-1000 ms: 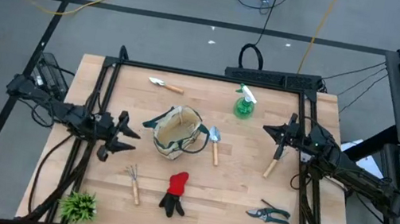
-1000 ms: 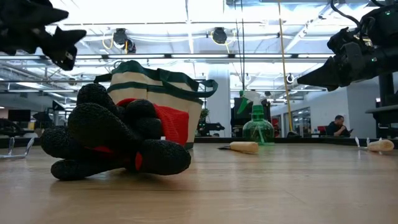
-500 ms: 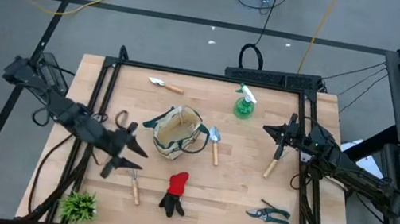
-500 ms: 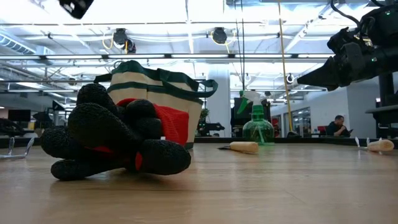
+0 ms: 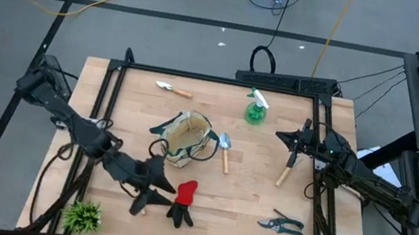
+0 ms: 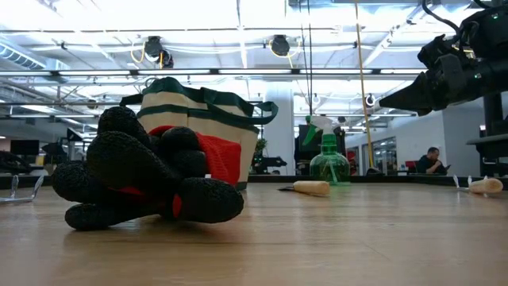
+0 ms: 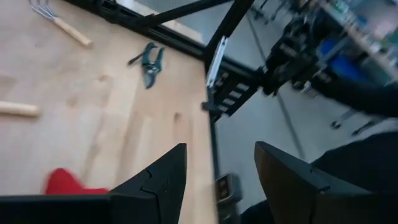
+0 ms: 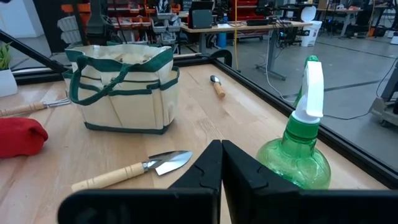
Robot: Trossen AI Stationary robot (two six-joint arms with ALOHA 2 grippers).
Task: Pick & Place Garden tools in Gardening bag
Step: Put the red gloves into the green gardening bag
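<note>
The beige gardening bag [image 5: 185, 139] with green trim stands upright at the table's middle. Around it lie garden tools: a trowel [image 5: 224, 150], a small trowel [image 5: 173, 89], a green spray bottle [image 5: 255, 109], dark shears [image 5: 281, 224] and a red-and-black glove [image 5: 183, 201]. My left gripper [image 5: 157, 193] hovers open just left of the glove, above the table, and covers most of a small rake [image 8: 31, 108]. In the left wrist view its fingers [image 7: 158, 183] have nothing between them. My right gripper [image 5: 293, 144] waits shut at the right side, above a wooden-handled tool [image 5: 284, 176].
A small leafy plant [image 5: 82, 216] stands at the near left corner. A black frame [image 5: 224, 79] runs around the tabletop. Bare wood lies between the glove and the shears. Beyond the table are desks and a seated person [image 6: 431, 161].
My left gripper has swung from the table's left edge toward the right and the near edge, up to the glove. It has risen out of the low view and rolled, and it stays open. Nothing on the table has moved.
</note>
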